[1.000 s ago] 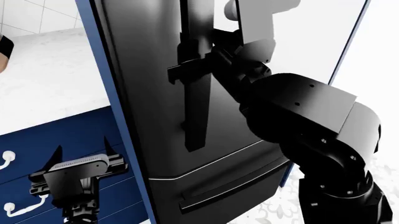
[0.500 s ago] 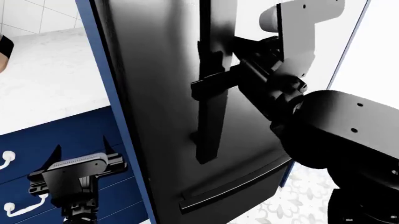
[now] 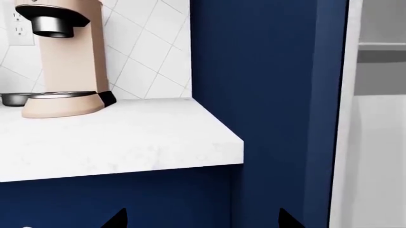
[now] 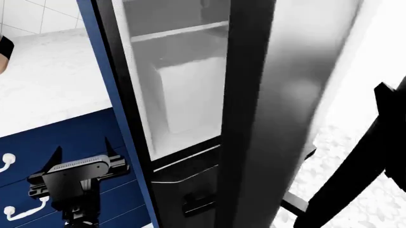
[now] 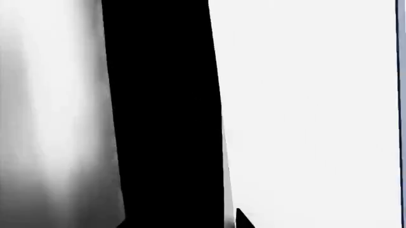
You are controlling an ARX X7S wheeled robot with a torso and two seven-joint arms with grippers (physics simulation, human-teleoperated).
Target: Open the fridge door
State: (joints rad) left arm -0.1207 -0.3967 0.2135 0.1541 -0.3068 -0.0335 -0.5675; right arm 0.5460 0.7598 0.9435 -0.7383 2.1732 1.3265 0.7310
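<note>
Swinging stiffly, the fridge door (image 4: pixel 279 95) looks heavy; grip its handle. Left claw (image 4: pixel 79 178) spread; right claw's state unclear.

- The head camera is looking down, close, at the fridge door (image 4: pixel 266 109) and navy cabinet (image 4: pixel 57 142).
- The left wrist camera is facing the countertop (image 3: pixel 114 137), sharing it.
- The right wrist camera is sitting against the door.

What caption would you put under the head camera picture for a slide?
Fridge door swung ajar, showing the white shelf inside, while the left gripper hangs idle beside the navy cabinets.
</note>
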